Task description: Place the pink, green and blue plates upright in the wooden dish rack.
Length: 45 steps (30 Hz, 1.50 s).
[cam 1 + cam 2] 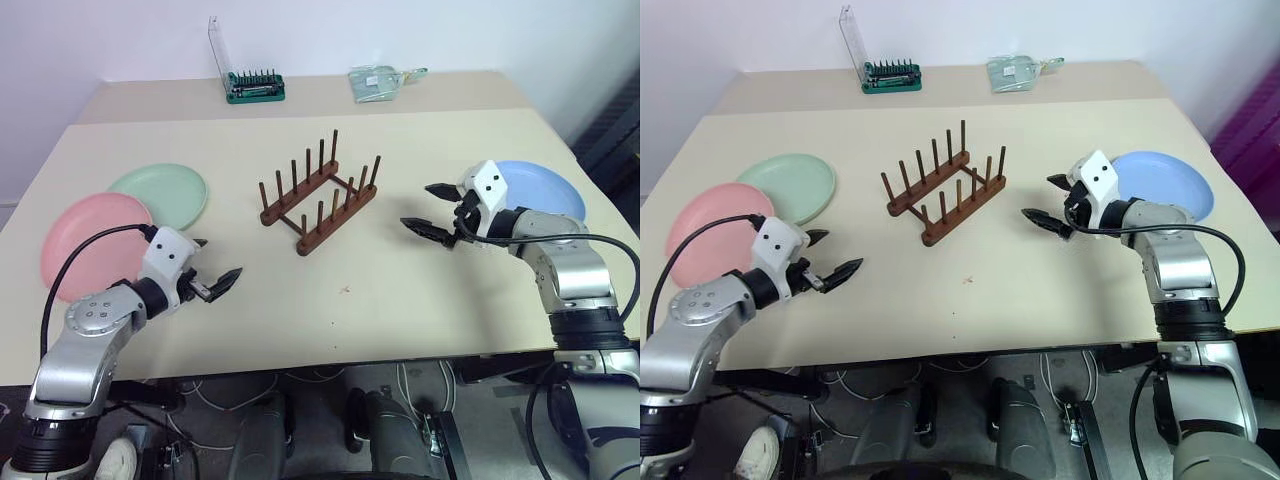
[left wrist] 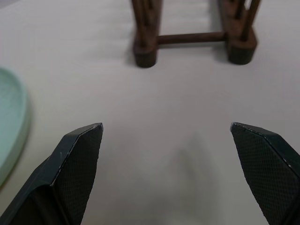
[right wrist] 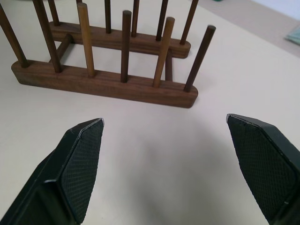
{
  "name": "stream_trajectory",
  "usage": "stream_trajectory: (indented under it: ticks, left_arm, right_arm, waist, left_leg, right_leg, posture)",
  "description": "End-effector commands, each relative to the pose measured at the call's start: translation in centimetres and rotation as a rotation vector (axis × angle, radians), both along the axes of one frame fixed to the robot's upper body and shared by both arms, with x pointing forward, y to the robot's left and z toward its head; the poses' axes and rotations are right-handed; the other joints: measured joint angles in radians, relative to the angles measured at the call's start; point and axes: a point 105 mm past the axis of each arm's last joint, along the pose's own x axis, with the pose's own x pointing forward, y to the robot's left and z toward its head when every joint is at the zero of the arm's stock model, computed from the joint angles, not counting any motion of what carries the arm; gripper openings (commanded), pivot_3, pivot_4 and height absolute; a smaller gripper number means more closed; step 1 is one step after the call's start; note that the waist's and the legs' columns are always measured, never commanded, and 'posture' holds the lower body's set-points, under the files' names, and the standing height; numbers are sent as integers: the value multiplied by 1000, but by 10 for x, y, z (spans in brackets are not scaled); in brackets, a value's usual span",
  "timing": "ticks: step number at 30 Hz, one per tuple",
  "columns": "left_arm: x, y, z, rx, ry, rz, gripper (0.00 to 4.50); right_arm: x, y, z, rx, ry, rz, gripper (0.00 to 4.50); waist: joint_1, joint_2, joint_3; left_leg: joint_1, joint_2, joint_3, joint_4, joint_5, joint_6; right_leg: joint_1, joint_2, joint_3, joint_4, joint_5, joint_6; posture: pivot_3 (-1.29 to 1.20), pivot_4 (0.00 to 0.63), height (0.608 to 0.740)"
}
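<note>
Left gripper [image 1: 212,271], jaws spread and empty, is held above the table [image 1: 400,310] just right of the pink plate [image 1: 90,240], overlapping the green plate [image 1: 160,192] behind. Centred, the wooden dish rack [image 1: 320,195] stands empty. Right gripper [image 1: 428,209], jaws likewise apart, is poised left of the blue plate [image 1: 545,190]. No writing can be read.

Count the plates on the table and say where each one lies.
3. Pink plate and green plate, overlapping, left of the wooden dish rack; blue plate at its right.
</note>
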Motion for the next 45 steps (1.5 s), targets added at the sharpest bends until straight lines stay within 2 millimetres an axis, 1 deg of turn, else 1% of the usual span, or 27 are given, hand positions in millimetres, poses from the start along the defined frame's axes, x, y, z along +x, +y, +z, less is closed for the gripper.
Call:
stream_trajectory:
  ticks: [1,4,6,9,12,14,16,19,22,24,25,27,29,31,32,34,36,40,43,45]
  left_arm:
    - [1,-8,5,-2,-20,-34,4500]
    - [2,-13,3,0,-16,-47,4500]
    - [4,-20,1,-5,-12,-63,4500]
    - [8,-37,-3,-20,-4,-104,4500]
    - [13,-56,-14,-9,11,-151,4500]
    - [22,-70,-24,-2,25,-148,4500]
    - [26,-81,-29,-16,40,-146,4500]
    - [38,-98,-40,-24,47,-132,4500]
    - [52,-104,-44,-54,39,-79,4500]
    - [55,-106,-47,-72,45,-76,4500]
    - [56,-112,-49,-77,50,-100,4500]
    - [57,-120,-50,-88,52,-139,3979]
    - [57,-121,-50,-88,44,-159,3233]
    - [57,-119,-48,-88,37,-167,2217]
    - [58,-119,-48,-87,35,-172,1832]
    - [57,-119,-48,-72,29,-190,824]
    - [56,-119,-49,-51,18,-215,751]
    - [55,-126,-43,-2,-14,-324,751]
    - [57,-135,-29,-25,-31,-434,751]
    - [59,-140,-23,-23,-33,-512,751]
  right_arm:
    - [-1,1,12,-1,-62,-6,4295]
    - [1,0,11,-6,-74,-21,4295]
    - [1,1,11,-9,-80,-25,4295]
    - [2,3,11,-4,-90,-29,4295]
    - [2,6,9,-3,-97,-30,4295]
    - [2,6,9,0,-102,-34,4295]
    - [0,6,9,4,-110,-42,4295]
    - [-2,2,8,5,-120,-71,4295]
    - [-7,-1,5,2,-119,-88,4295]
    - [-10,-1,4,-3,-118,-98,4295]
    - [-11,-4,2,-5,-115,-107,4295]
    - [-15,-9,0,-13,-112,-126,4500]
    - [-18,-11,0,-15,-111,-137,4500]
    - [-21,-11,-2,-14,-109,-143,4500]
    - [-22,-14,-3,-16,-106,-149,4500]
    - [-23,-17,-5,-21,-101,-160,4500]
    - [-25,-16,-7,-23,-99,-161,4500]
    - [-30,-23,-13,-50,-63,-170,4500]
    - [-38,-26,-25,-101,-21,-152,4500]
    - [-43,-26,-29,-119,-15,-153,4500]
  waist:
    - [-1,0,0]
    - [-1,0,0]
    - [0,0,0]
    - [1,0,0]
    - [0,0,0]
    - [1,0,0]
    - [0,0,0]
    - [2,0,-1]
    - [5,1,-2]
    - [3,1,-2]
    - [3,1,-2]
    - [7,1,-3]
    - [9,1,-3]
    - [8,1,-3]
    - [6,1,-3]
    - [2,2,-3]
    - [0,2,-4]
    - [0,2,-4]
    - [4,2,-4]
    - [8,2,-3]
  left_leg:
    - [0,0,0,0,0,0]
    - [0,0,0,0,0,0]
    - [0,0,0,0,0,0]
    - [0,0,0,0,0,0]
    - [0,0,0,0,0,0]
    - [0,0,0,0,0,0]
    - [0,-1,0,0,0,0]
    - [0,-1,0,0,0,0]
    - [0,-1,0,1,0,0]
    - [1,-1,-1,2,0,0]
    - [1,-1,-1,1,0,0]
    - [1,-1,-1,1,0,0]
    - [1,-2,-1,2,0,0]
    - [1,-1,-1,2,0,1]
    - [1,-1,-1,2,0,0]
    - [1,-1,-2,2,0,0]
    - [1,-1,-2,2,0,1]
    - [1,-1,-2,2,0,1]
    - [1,-1,-2,2,0,1]
    - [0,-1,-2,2,0,1]
  right_leg:
    - [0,0,0,0,0,0]
    - [0,0,0,0,0,0]
    - [0,0,0,0,0,0]
    - [0,0,0,0,0,0]
    - [0,0,0,0,0,0]
    - [0,1,0,0,0,0]
    - [0,1,0,0,0,0]
    - [1,1,0,0,0,0]
    - [2,0,0,1,0,0]
    - [2,0,0,1,0,0]
    - [2,0,0,1,0,0]
    - [2,0,0,1,0,0]
    - [3,0,0,1,0,0]
    - [3,0,0,1,0,0]
    - [3,0,0,1,0,0]
    - [3,0,0,1,0,0]
    - [3,0,0,1,0,0]
    - [2,0,0,1,0,0]
    - [2,0,0,1,0,0]
    - [2,0,-1,1,0,0]
  posture:
    - [0,150,730]
    - [0,150,730]
    - [0,150,730]
    - [0,150,730]
    - [0,150,730]
    - [0,150,730]
    - [0,150,730]
    - [0,150,730]
    - [0,150,730]
    - [0,150,730]
    - [0,150,730]
    - [0,150,730]
    - [0,150,730]
    - [0,150,730]
    - [0,150,730]
    - [0,150,730]
    - [0,150,730]
    - [0,150,730]
    - [0,150,730]
    - [0,150,730]
